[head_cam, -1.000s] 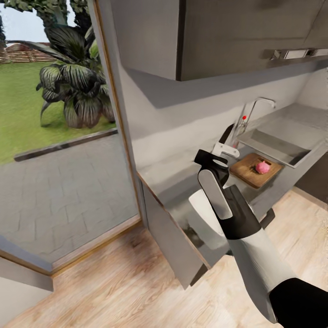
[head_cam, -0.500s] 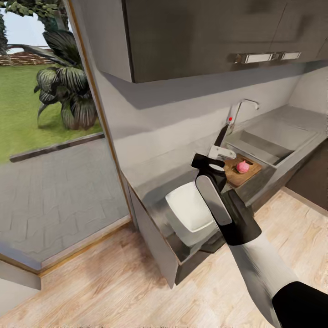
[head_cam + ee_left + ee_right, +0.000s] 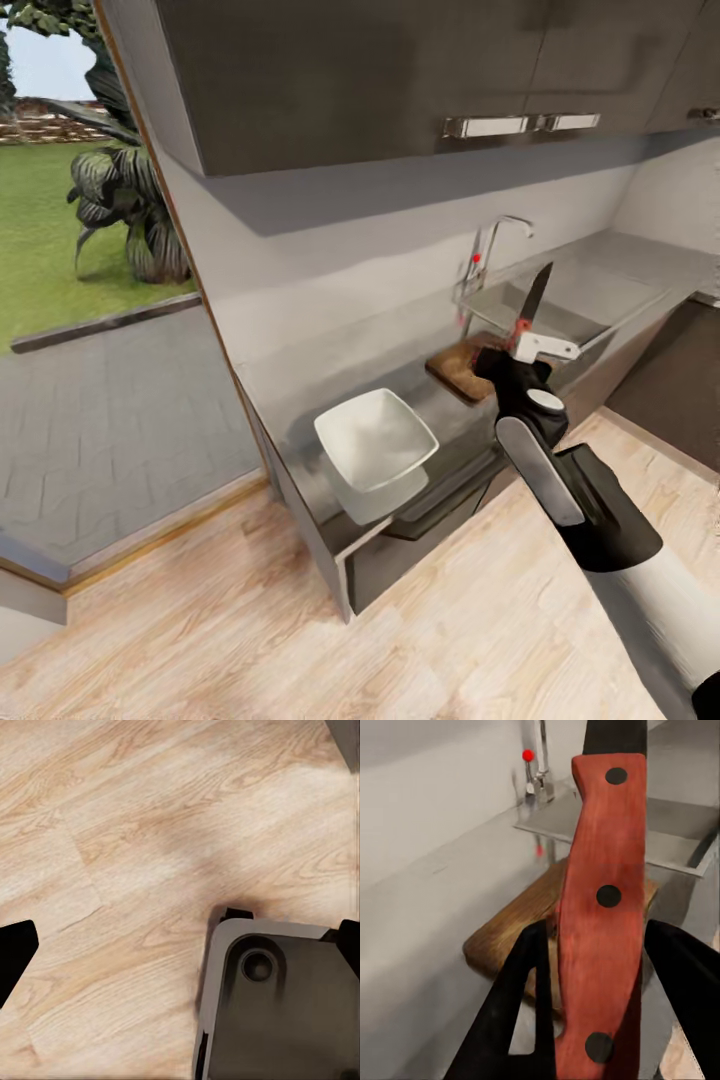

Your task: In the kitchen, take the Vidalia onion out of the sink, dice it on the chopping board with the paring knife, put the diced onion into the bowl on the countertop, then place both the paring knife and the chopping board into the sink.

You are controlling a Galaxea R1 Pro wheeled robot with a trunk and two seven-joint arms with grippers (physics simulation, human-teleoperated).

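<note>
Right tool [image 3: 522,352] is clamped on the knife [image 3: 535,295] handle, blade pointing up, above the board [image 3: 458,364] on the worktop [image 3: 420,385] beside the sink [image 3: 560,305]. Bowl [image 3: 376,440] sits nearer. Left tool: open and empty

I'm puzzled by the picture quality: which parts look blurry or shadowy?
Head view: the wall cabinet shadows the wall; the bowl looks soft. Right wrist view: the paring knife handle is sharp, the chopping board and tap hazier. Left wrist view: floor grain smeared.
</note>
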